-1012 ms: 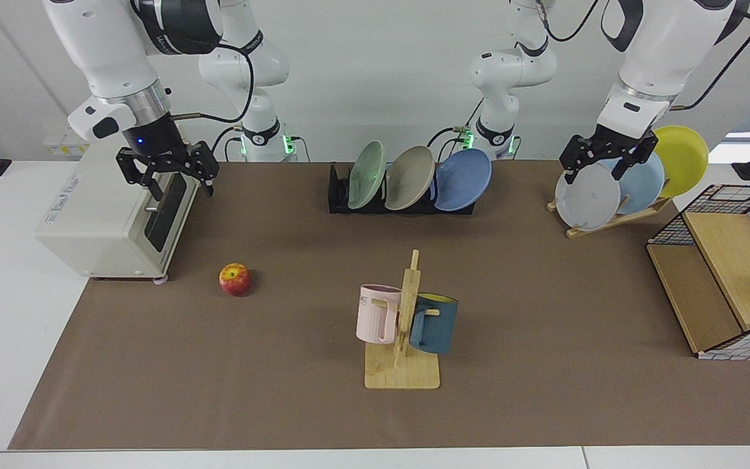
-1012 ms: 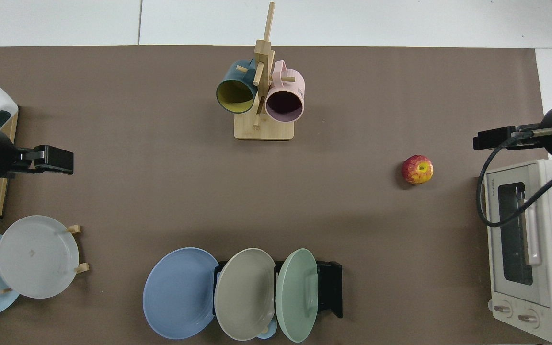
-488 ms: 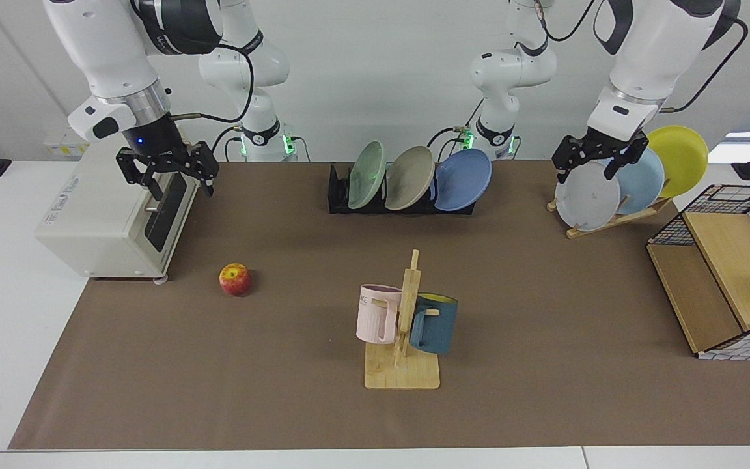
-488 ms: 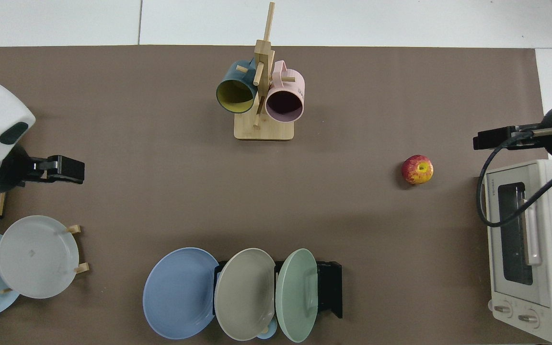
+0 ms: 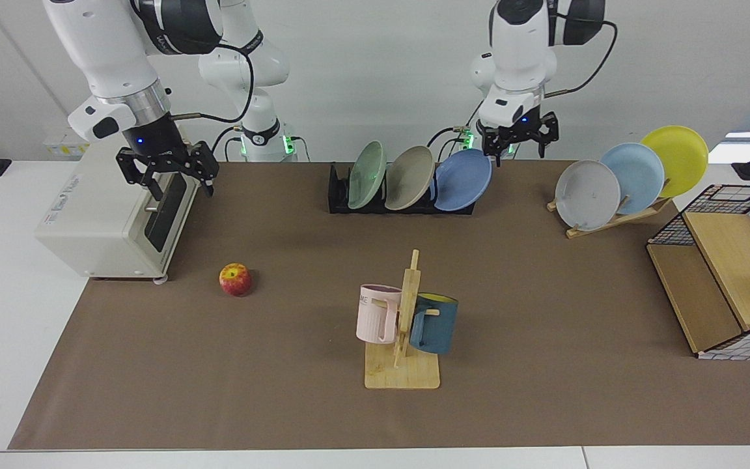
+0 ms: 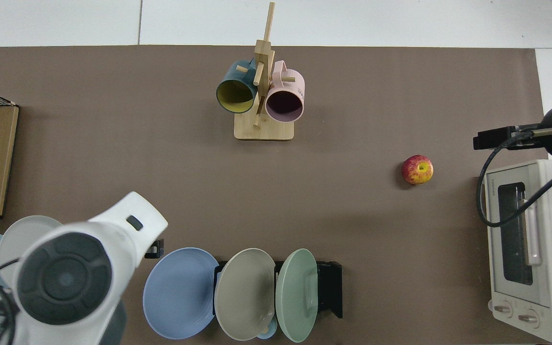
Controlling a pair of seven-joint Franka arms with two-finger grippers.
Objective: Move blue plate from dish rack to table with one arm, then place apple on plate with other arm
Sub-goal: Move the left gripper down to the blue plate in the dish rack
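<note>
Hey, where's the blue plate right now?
In the facing view the blue plate leans in the right end of the dish rack, beside the beige plate, with the left gripper just above its rim.

Matt brown covering on the table (image 5: 544, 312), with smooth white edges. Blue plate (image 5: 463, 180): matt, smooth glaze. Dish rack (image 5: 339, 189): black, plastic-looking. Apple (image 5: 235, 279): smooth, slightly glossy skin. Mug stand (image 5: 403, 365) and plate rack (image 5: 609, 220): pale bare wood. Toaster oven (image 5: 98, 221): cream painted casing, dark glossy door.
</note>
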